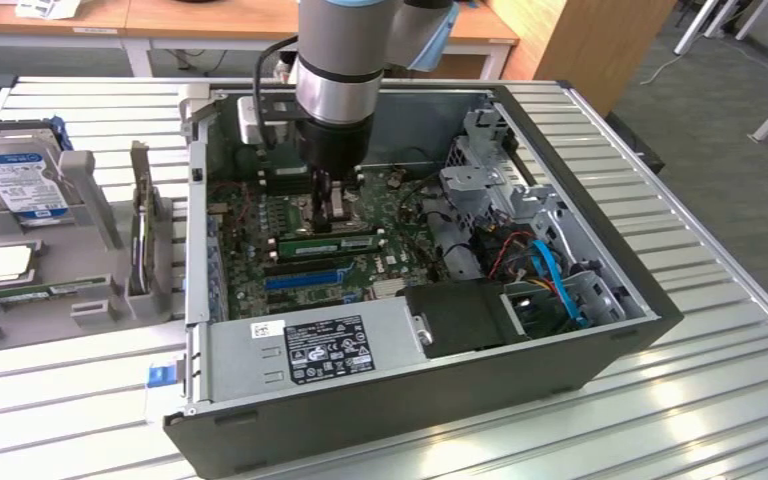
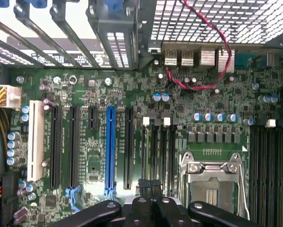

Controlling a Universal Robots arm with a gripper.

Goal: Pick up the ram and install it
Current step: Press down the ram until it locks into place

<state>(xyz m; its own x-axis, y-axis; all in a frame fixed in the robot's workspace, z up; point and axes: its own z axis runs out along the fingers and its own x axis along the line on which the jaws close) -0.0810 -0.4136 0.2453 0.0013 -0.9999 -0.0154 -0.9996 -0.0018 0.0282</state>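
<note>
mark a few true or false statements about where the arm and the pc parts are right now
1. The gripper is down inside the open computer case, above the motherboard. True.
2. The hard drive lies inside the case. False: it stands in a grey holder on the table, at the exterior view's left of the case.
3. A green ram stick sits across the motherboard near the gripper. True.
4. The gripper's fingers are spread wide. False: they are shut, with the tips together.
5. The processor socket on the motherboard holds a chip with a cooler on it. False: the socket is bare under its metal frame.
</note>
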